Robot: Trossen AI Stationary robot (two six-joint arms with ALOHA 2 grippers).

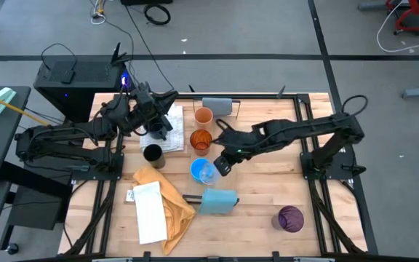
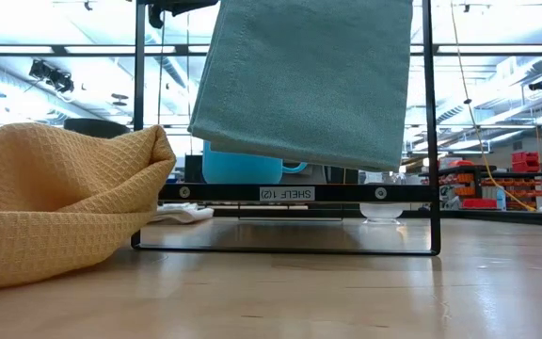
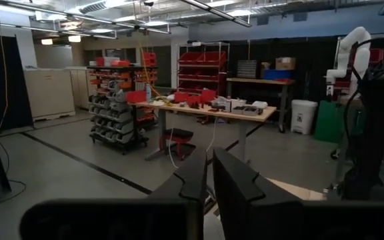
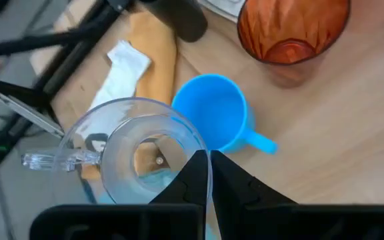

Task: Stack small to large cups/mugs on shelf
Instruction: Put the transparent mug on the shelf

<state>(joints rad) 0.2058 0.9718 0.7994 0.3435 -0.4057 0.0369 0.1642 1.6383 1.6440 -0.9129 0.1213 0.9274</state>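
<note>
Clear glass (image 4: 139,157) rim pinched in right pincer (image 4: 209,167) above bright blue mug (image 4: 212,120); left pincer (image 3: 209,177) clenched, empty

Both arms are dark, near-black machines built of rounded tubular links with bulkier housings at the joints. The left arm (image 1: 71,138) carries loose black cabling along its links, and a small blue light glows near its wrist. The right arm (image 1: 297,131) shows smoother casings and a pale spot on its wrist housing. Each end effector has two flat, matte black fingers (image 4: 235,183) with straight edges and tapered tips.
</note>
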